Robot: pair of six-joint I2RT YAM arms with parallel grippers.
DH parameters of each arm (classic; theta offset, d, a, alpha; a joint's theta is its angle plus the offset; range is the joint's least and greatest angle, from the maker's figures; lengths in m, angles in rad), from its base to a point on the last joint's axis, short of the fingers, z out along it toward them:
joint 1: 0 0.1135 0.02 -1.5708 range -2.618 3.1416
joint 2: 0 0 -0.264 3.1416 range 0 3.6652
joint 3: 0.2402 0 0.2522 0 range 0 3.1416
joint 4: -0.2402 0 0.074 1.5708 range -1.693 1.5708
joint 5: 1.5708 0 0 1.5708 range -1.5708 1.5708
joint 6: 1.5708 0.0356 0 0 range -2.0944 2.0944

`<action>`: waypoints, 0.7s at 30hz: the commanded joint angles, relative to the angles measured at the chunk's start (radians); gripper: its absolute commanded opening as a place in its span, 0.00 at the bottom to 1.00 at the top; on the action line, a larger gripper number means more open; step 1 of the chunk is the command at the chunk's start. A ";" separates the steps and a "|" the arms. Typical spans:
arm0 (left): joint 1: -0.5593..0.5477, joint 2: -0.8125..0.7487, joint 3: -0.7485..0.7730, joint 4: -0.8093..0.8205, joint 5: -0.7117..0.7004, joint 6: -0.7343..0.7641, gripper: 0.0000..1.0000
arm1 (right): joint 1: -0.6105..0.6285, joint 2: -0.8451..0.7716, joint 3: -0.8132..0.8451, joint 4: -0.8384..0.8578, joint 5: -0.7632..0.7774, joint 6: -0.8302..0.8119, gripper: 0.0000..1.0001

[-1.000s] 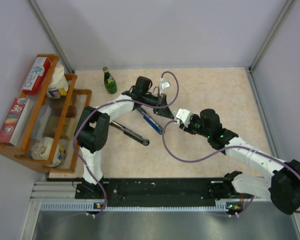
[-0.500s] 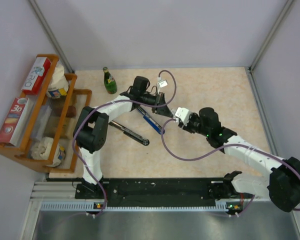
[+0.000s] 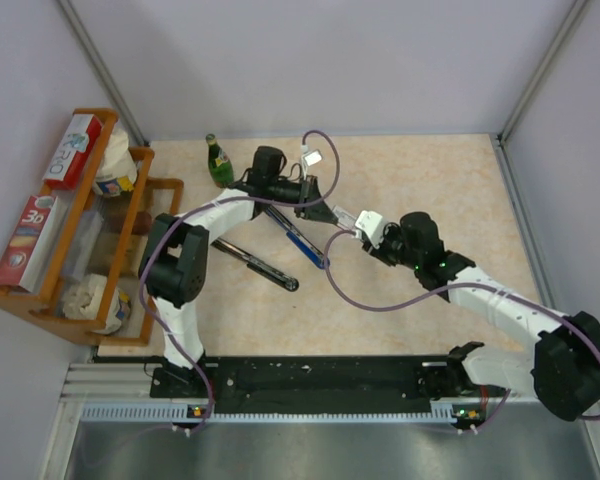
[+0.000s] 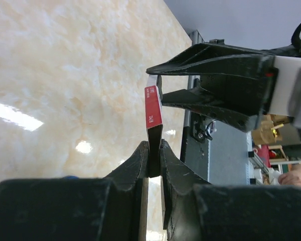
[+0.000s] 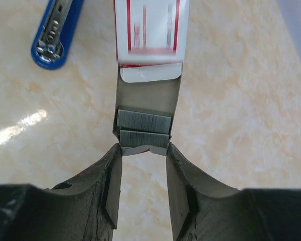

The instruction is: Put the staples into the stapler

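Looking down from the overhead camera, the two arms meet above the middle of the table [image 3: 450,180]: the left gripper [image 3: 325,207] and the right gripper [image 3: 356,222] point at each other with the staple box [image 3: 342,214] between them, too small there to make out in detail. That view alone shows the surroundings: the blue stapler [image 3: 300,240] lies flat on the table just beside the meeting point, toward the arm bases and apart from the box. A dark slim object [image 3: 255,265] lies beside it, a green bottle [image 3: 218,162] stands near the back wall and a wooden rack [image 3: 80,230] stands on the left. The left wrist camera sees the box edge-on, its narrow red printed side turned to the camera. The left gripper's two fingers are pressed together on the box's near edge, with only the thin cardboard between them. The right gripper's dark fingers reach in from the far side at the box's other end, but what they hold is not clear from there. The right wrist camera settles that. The grey inner tray [image 5: 146,98] is drawn partly out of the white, red-labelled sleeve, with two staple strips [image 5: 143,119] lying across it. The right gripper's fingers stand narrowly parted, pinching the tray's near end by its two side edges. This camera also catches one rounded end of the stapler on the marbled tabletop, well clear of the tray. Box and tray hang in the air between the two arms, above the table, touching only the fingers.
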 commanded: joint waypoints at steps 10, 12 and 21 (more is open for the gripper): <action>0.051 -0.063 -0.024 0.120 0.001 -0.052 0.00 | -0.032 0.038 0.024 -0.083 0.076 0.042 0.35; 0.050 -0.043 -0.018 0.116 0.001 -0.047 0.00 | -0.033 0.049 0.026 -0.083 0.083 0.045 0.35; 0.047 0.106 0.092 -0.059 -0.118 0.011 0.00 | -0.137 0.081 0.027 -0.106 0.056 0.051 0.35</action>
